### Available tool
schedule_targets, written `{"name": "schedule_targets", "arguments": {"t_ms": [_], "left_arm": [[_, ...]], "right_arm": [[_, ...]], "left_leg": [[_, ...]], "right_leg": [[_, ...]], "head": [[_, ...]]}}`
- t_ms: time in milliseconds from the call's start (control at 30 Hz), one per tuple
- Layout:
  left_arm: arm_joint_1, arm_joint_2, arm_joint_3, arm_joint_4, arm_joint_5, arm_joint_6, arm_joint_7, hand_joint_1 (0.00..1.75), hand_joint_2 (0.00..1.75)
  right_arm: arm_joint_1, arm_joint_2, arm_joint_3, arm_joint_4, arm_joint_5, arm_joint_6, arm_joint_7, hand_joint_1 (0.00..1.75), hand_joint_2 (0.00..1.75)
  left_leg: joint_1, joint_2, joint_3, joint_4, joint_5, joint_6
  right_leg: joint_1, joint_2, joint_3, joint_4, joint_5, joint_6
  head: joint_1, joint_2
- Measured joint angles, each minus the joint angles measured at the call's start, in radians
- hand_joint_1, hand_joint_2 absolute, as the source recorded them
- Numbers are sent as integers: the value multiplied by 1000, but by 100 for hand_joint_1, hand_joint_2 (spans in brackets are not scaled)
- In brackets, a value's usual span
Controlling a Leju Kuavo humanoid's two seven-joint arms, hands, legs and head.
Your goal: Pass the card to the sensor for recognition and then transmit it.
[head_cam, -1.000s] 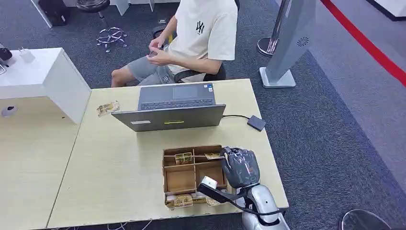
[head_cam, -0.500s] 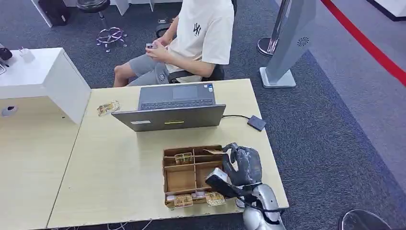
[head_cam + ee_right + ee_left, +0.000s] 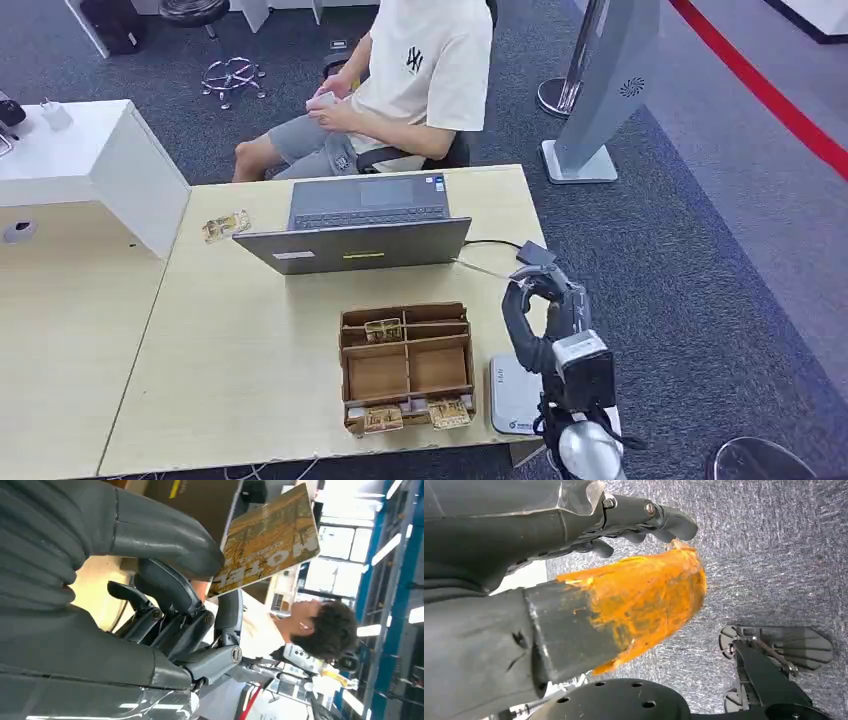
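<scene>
So the right hand has a card pinched between thumb and fingers, gold-ish with "HOTEL" printed on it, held up above the right edge of the tabletop, between the divided cardboard tray and the small dark box on a cable from the laptop. My guess is the step now is getting the card down onto the white reader pad lying near the front right corner, just beside the tray. If I were doing it I'd keep the pinch firm, turn the card flat and bring it low and square over the pad, since a tilted card may not read, and it looks slippery enough to slide out. The left hand hangs low over grey carpet, and it's open and empty. Tabletop is pale wood with more cards in the tray's front slots. A person in a white tee sits behind the laptop, handy for the hand-off. Grey carpet, a red barrier belt, a stool further back.
</scene>
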Motion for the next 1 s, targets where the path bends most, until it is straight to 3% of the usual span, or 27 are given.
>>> {"name": "schedule_targets", "arguments": {"t_ms": [533,800,1000], "left_arm": [[0,0,17,0,-3,4,-3,0,0],[-2,0,17,0,-27,2,-1,0,0],[-4,-1,17,0,-47,-1,0,0,0]], "right_arm": [[8,0,-15,-38,19,26,-18,175,175],[-40,0,54,-36,317,-140,8,175,175],[-122,-1,145,-16,490,-212,62,175,175]], "left_leg": [[0,0,0,0,0,0],[0,0,0,0,0,0],[0,0,0,0,0,0]], "right_leg": [[0,0,0,0,0,0],[0,0,0,0,0,0],[0,0,0,0,0,0]], "head": [[0,0],[0,0],[0,0]]}}
